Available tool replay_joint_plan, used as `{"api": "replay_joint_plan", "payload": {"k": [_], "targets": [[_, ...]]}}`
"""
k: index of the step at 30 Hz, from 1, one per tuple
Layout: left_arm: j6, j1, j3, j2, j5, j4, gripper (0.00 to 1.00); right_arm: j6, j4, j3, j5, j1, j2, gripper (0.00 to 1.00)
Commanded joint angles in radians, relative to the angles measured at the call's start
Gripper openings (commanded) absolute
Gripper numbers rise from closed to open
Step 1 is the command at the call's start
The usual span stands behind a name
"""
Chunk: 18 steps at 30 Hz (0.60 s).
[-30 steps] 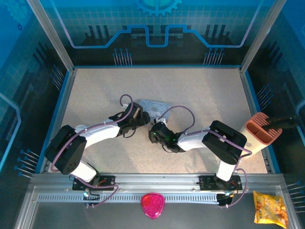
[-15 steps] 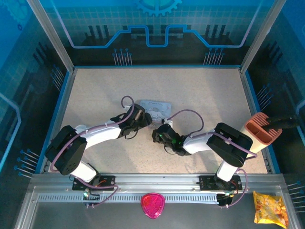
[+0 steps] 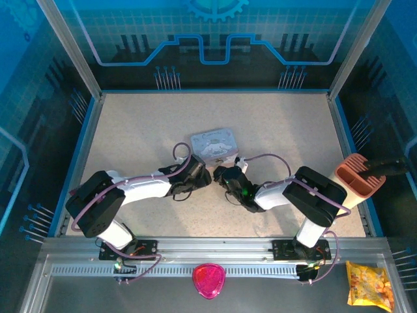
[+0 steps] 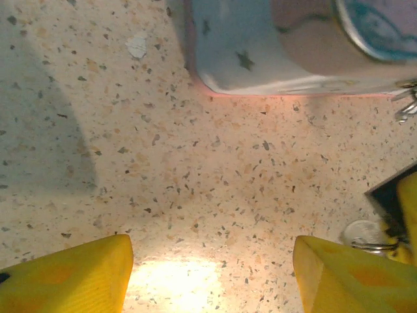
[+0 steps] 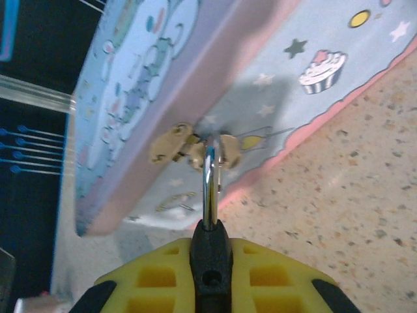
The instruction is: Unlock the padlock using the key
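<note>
Top view: even overhead light, sharp. Table bright around the tin, enclosure behind the tin dim blue.

Left wrist: tin soft and out of focus. Hot glare patch on the table below it, grey shadow to its left.

Right wrist: tin lid blurred, shadow across its side, glint down the padlock shackle.

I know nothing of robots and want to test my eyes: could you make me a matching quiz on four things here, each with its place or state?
Things:
1 left hand
2 right hand
3 padlock
4 yellow snack bag

Place or state:
A hooked through the clasp of the tin
B open over the table
C by the rail, near right corner
D shut on the padlock

Pairs: 1-B, 2-D, 3-A, 4-C
</note>
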<state>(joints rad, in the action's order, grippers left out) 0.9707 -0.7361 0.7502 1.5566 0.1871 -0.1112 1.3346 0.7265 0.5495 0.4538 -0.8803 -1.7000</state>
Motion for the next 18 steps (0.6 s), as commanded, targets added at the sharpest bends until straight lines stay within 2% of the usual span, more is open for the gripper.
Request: {"api": "replay_joint_plan", "payload": {"k": [1, 6, 10, 15, 18], "targets": [[0.017, -0.002, -0.011, -0.013, 0.012, -0.013, 0.66, 0.063, 0.045, 0.003, 0.084, 0.014, -0.003, 0.03], [0.008, 0.000, -0.027, -0.061, 0.041, -0.006, 0.69, 0.089, -0.010, -0.024, 0.114, 0.034, 0.017, 0.02], [-0.007, 0.013, -0.032, -0.086, 0.042, 0.003, 0.70, 0.089, -0.058, -0.038, 0.080, 0.072, 0.016, 0.02], [-0.048, 0.045, 0.018, -0.085, 0.035, -0.004, 0.72, 0.002, -0.119, -0.042, 0.061, 0.084, 0.017, 0.03], [-0.072, 0.058, 0.064, -0.059, 0.040, -0.013, 0.73, -0.033, -0.045, -0.064, 0.003, 0.119, -0.013, 0.04]]}}
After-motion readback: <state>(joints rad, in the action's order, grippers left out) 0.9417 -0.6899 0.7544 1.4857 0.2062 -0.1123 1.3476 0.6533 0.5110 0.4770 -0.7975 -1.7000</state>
